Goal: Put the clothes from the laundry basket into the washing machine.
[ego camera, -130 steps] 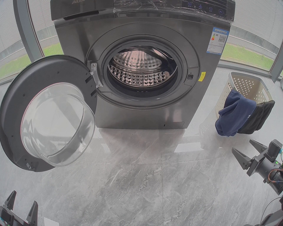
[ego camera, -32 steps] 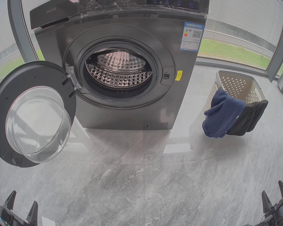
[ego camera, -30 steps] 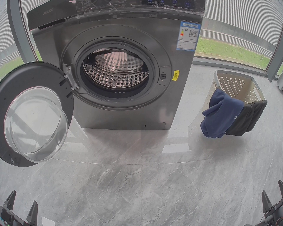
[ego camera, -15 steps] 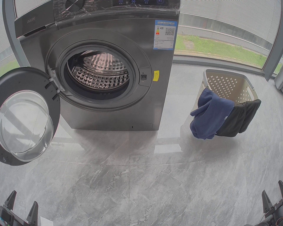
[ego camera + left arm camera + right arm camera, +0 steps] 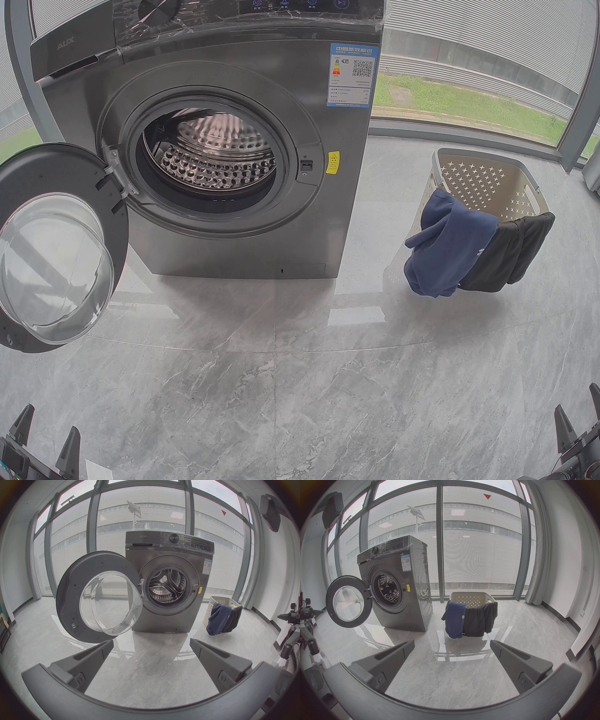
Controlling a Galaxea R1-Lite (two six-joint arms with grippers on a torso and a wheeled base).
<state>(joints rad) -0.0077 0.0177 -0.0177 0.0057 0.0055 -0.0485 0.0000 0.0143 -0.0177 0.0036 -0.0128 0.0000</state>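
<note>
Down at seven o'clock in the head view sits the left gripper, its black wedge-shaped fingers spread wide with nothing between them; the left wrist view confirms the gap. At nine o'clock the round door hangs swung fully open on its hinge, a dark grey ring around a clear, bulging glass bowl. At eleven o'clock stands the washing machine, a boxy brushed-grey metal cabinet with plastic film crinkled over its top panel. Its circular mouth shows the shiny perforated steel drum, and I can't see any cloth inside.

Across to two o'clock: the laundry basket, cream plastic with star-shaped cut-outs, stands on the glossy grey marble-patterned floor, well apart from the washer. Over its near rim droop the clothes: a soft blue garment on the left, touching a black garment just beside it.

At four o'clock, the right gripper has pointed fingers parted and bare, which is plain in its own wrist view.
</note>
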